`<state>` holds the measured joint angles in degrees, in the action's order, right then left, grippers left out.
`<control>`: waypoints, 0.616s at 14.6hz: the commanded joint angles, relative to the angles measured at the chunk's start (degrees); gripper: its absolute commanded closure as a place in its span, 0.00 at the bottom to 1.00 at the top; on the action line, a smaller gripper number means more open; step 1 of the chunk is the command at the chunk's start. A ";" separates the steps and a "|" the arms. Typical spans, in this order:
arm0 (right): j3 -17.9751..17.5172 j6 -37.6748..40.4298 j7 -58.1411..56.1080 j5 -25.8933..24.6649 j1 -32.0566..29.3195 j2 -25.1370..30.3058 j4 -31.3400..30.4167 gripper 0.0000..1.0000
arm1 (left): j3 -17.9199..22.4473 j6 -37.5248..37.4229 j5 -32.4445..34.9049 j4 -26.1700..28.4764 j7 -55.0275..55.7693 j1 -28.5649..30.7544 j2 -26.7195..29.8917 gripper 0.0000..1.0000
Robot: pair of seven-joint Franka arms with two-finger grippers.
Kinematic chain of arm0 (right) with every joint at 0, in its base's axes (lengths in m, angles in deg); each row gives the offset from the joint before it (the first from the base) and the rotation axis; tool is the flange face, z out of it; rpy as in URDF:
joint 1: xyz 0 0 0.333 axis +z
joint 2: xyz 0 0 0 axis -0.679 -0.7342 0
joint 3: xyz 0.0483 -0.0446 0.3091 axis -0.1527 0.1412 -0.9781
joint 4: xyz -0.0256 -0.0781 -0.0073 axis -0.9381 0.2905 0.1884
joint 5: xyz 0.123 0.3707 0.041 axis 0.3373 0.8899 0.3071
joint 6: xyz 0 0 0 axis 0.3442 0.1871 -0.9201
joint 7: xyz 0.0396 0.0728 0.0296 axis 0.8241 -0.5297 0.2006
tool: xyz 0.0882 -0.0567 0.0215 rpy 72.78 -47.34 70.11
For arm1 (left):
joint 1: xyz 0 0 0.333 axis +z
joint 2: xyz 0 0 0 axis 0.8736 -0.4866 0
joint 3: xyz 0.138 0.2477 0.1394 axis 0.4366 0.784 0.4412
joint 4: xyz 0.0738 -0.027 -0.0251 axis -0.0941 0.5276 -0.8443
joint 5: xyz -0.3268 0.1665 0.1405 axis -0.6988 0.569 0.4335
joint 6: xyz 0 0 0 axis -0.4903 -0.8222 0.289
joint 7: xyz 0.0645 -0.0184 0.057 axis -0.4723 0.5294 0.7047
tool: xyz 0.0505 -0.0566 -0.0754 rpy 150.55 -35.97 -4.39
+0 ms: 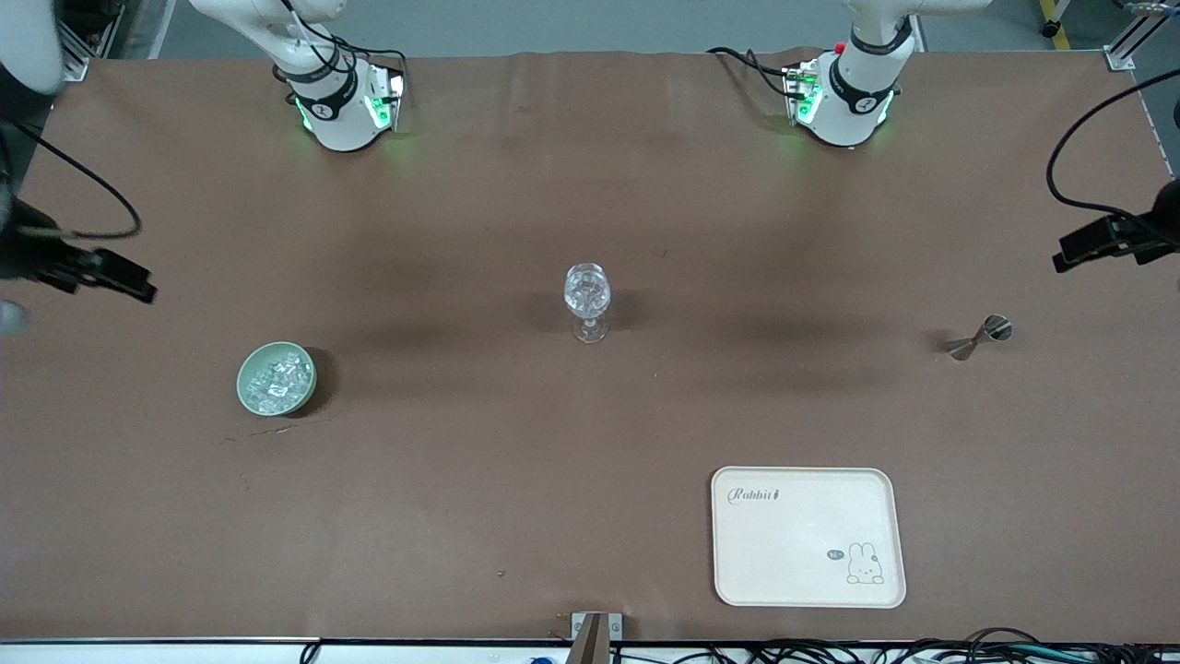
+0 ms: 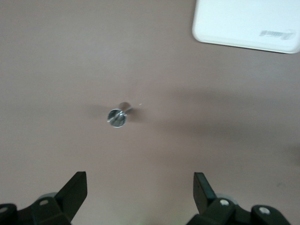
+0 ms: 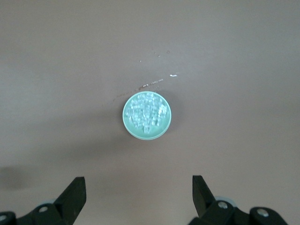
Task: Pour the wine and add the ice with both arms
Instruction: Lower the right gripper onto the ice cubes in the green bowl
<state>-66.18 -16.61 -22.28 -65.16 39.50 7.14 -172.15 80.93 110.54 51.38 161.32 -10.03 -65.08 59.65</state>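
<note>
The ice is a heap of small clear, whitish-glinting chunks filling a pale green bowl, which sits on the brown table toward the right arm's end, nearer to the front camera than the glass. In the right wrist view the same ice shows as a packed cluster of glassy cubes inside the round bowl, with a few faint pale marks on the tabletop just beside it. The clear stemmed glass stands upright near the middle of the table, well apart from the bowl, and its cup glints as if it holds clear pieces, though what is in it cannot be told. Toward the left arm's end stands a small metal jigger upright, seen in the left wrist view as a shiny double cone. A cream tray with a rabbit drawing and the word "Rabbit" lies nearest to the front camera, on the left arm's half of the table. The right gripper hangs high over the table above the bowl, its two black fingers spread wide with nothing between them. The left gripper hangs likewise over the jigger, fingers spread wide and empty. Both arms' bases glow green.
</note>
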 commanded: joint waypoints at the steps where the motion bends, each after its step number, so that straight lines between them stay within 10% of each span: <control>1: 0.36 -11.75 -0.57 0.42 0.54 2.23 -13.03 0.00 | 3.47 -0.59 -0.56 -2.13 1.71 -0.20 -3.90 0.00; 9: 0.45 -46.03 -0.74 -1.16 0.36 -10.32 -28.35 0.00 | 20.53 -0.24 -17.41 -4.24 9.00 -0.46 -16.91 0.00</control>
<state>-66.10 -56.38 -22.41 -65.39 39.68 0.25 -198.55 97.94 110.78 38.05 159.19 -3.68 -65.13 46.58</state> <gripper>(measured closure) 0.000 0.000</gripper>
